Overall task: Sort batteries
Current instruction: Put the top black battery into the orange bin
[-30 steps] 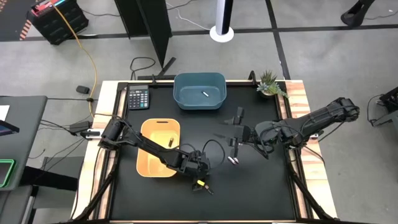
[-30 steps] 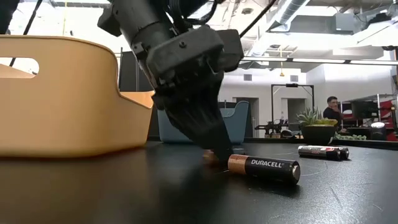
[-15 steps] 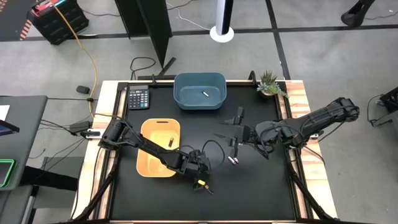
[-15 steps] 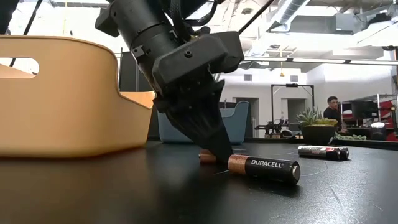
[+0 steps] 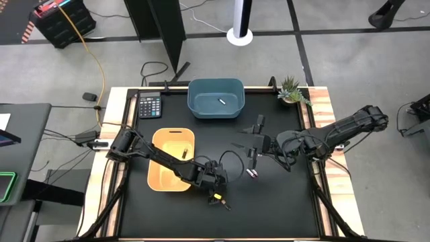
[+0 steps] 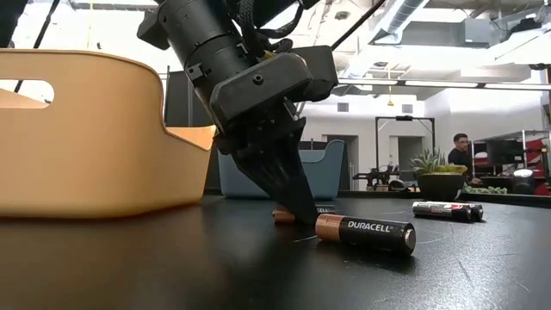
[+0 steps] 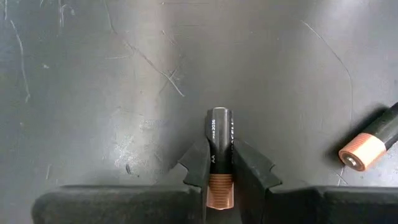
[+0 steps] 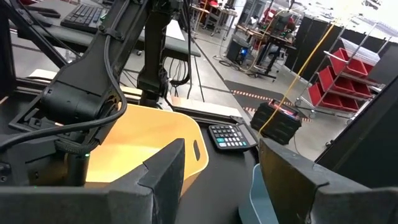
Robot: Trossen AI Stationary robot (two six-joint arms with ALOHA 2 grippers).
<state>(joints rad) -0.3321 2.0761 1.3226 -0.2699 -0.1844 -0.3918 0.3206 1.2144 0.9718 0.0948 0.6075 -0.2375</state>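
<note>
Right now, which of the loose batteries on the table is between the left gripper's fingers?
The black-and-copper battery lying lengthwise between the left gripper fingers. The other Duracell lies untouched beside it, and another pair lies farther off.

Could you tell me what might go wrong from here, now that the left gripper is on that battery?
The left gripper pinches the battery near its copper end only, so it may pivot or slip on lifting. A second Duracell cell lies just beside the fingers and could get knocked and roll away.

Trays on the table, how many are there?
2. The yellow tray sits on the table's left side by the left arm; the blue tray stands at the far edge, beside the calculator.
</note>
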